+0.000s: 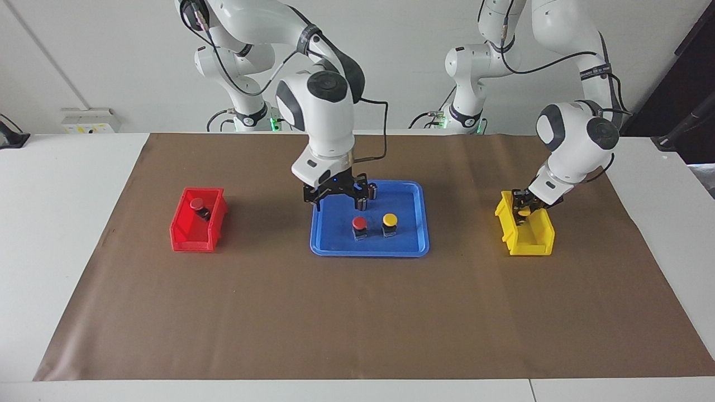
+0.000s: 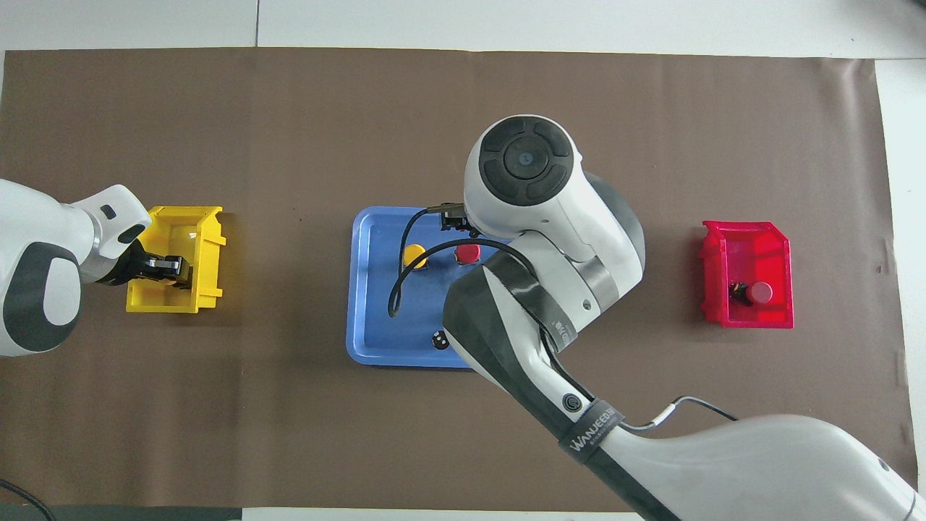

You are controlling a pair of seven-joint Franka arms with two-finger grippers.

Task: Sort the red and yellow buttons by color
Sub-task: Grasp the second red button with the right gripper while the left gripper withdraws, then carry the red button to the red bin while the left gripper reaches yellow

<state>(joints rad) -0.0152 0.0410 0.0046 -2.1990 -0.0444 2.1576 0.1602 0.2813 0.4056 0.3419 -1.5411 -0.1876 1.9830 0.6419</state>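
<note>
The left gripper (image 1: pixel 524 211) is holding a yellow button (image 1: pixel 523 213) over the yellow bin (image 1: pixel 536 240); releasing off-centre risks it missing, while the right gripper (image 1: pixel 335 195) is hovering open over the blue tray (image 1: pixel 408 248).

The white worktop (image 1: pixel 67 234) carries a brown mat (image 1: pixel 357 312); on it sit a red bin (image 1: pixel 196 230), blue tray (image 1: pixel 329 243) and yellow bin (image 1: pixel 539 241)

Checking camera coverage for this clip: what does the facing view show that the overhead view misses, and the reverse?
Only the facing view shows both dark cylinders, and a yellow button at the left end effector in the yellow bin. Only the overhead view shows just one cylinder top, with the right arm covering much of the tray. Both show the tray's red button and yellow button, and one red button in the red bin.
</note>
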